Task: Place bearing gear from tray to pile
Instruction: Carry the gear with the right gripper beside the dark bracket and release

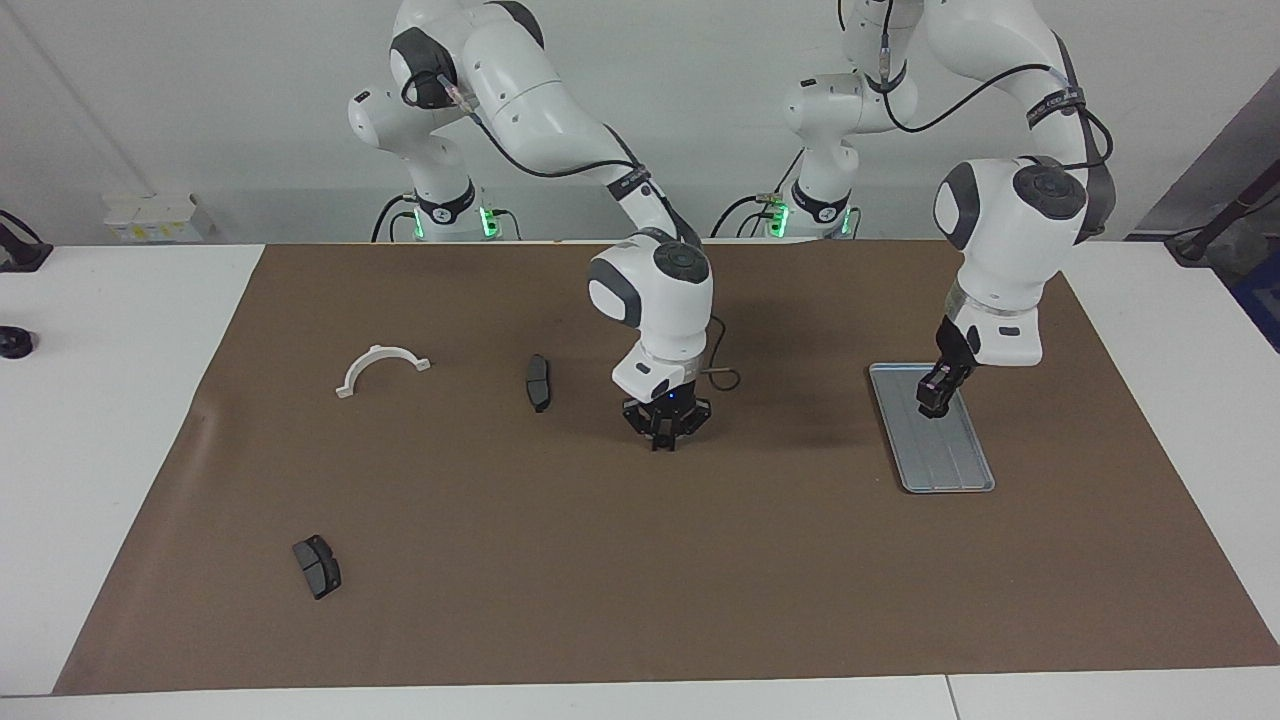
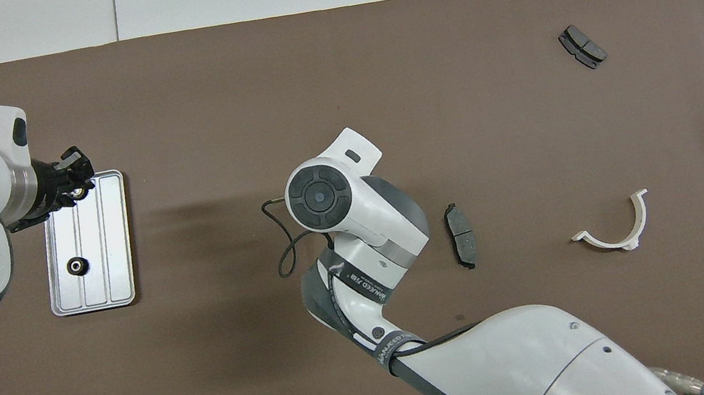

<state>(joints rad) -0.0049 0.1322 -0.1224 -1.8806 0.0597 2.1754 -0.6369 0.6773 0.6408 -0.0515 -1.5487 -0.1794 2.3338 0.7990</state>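
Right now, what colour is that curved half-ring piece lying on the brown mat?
White. The half-ring shows best in the overhead view.

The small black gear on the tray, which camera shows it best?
The overhead view: the black gear lies in plain sight on the tray, in a groove toward the robots' end. In the facing view the left gripper hangs over that part of the tray and the gear cannot be made out.
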